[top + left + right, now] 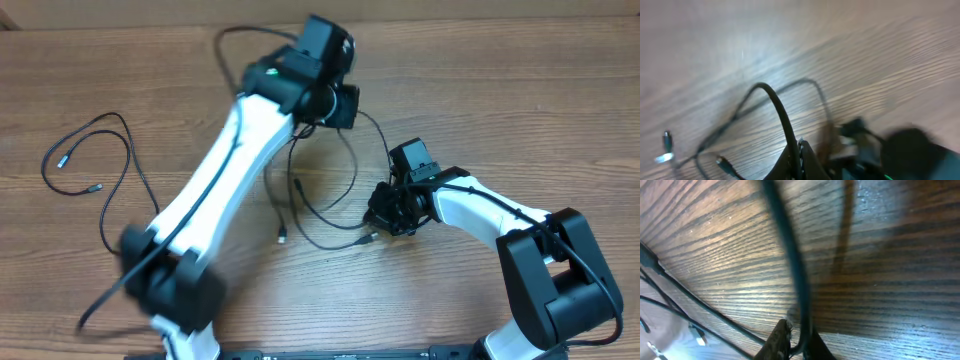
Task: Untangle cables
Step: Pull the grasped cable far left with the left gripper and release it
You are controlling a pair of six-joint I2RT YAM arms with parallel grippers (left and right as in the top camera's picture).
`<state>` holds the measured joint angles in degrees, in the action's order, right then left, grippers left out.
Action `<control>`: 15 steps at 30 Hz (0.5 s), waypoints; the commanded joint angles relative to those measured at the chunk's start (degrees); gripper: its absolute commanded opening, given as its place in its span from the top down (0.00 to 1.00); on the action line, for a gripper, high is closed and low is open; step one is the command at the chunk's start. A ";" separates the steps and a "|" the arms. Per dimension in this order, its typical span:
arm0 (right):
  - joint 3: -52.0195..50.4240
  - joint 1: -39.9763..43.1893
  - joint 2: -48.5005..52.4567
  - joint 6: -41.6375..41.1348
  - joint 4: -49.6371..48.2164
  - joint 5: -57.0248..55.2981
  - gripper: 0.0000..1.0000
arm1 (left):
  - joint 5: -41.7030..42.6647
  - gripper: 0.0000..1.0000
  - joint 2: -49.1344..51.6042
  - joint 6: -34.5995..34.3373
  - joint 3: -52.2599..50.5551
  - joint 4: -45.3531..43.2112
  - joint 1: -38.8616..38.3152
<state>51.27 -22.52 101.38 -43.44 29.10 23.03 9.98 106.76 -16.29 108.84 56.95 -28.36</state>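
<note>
centre: cables [322,200] loop between both arms, tight lane there | left arm [235,160] slants across the middle, blocks left-to-centre crossing | right arm [480,205] bars the near right | far left: loose cable [129,150] sprawls on the table [540,100] | far right: open wood, plenty of room to pass

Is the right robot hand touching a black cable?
Touching. In the right wrist view the right gripper pinches the cable, which runs down between its fingertips.

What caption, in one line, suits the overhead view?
Left gripper and right gripper each pinch a cord of the cable tangle on the wooden table; one cable lies apart.
</note>
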 commanded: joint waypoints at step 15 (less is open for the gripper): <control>-1.03 0.09 0.63 0.15 -0.15 -2.38 0.96 | -16.02 0.96 -38.93 2.19 1.68 -10.32 0.22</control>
<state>51.24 -22.55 101.38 -43.46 29.10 22.46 0.47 73.67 -15.40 109.56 49.28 -28.40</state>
